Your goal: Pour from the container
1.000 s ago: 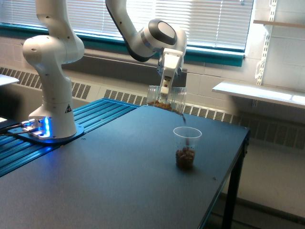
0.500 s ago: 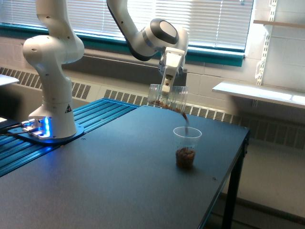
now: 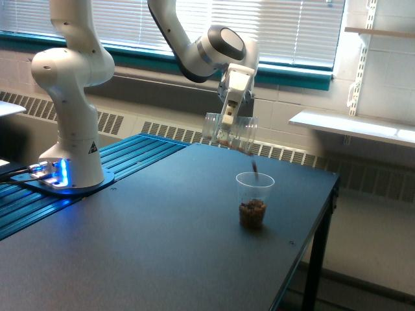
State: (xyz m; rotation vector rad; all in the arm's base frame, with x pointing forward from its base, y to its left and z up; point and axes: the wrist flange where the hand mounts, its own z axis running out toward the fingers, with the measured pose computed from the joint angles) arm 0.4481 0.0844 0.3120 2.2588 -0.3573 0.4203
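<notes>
Between the jaws (image 3: 228, 124) of the white arm, high above the dark tabletop (image 3: 162, 240), sits the container (image 3: 230, 133), a wide clear cup gripped around its middle and tipped toward the exterior view's right. Brown granules lie along its lowered side, just under the jaws. Below the jaws and slightly toward the exterior view's right, a thin brown stream (image 3: 254, 166) falls from the container's lip, apart from any surface, into the mouth of a narrower clear cup (image 3: 253, 199). That cup stands upright on the tabletop, well below the jaws, with a small brown heap at its bottom. Far from the jaws, toward the exterior view's left, the arm's base (image 3: 68, 129) stands on a blue ribbed surface (image 3: 117, 162) with a blue light glowing at its foot. Behind the jaws runs a window with closed blinds (image 3: 292, 26).
</notes>
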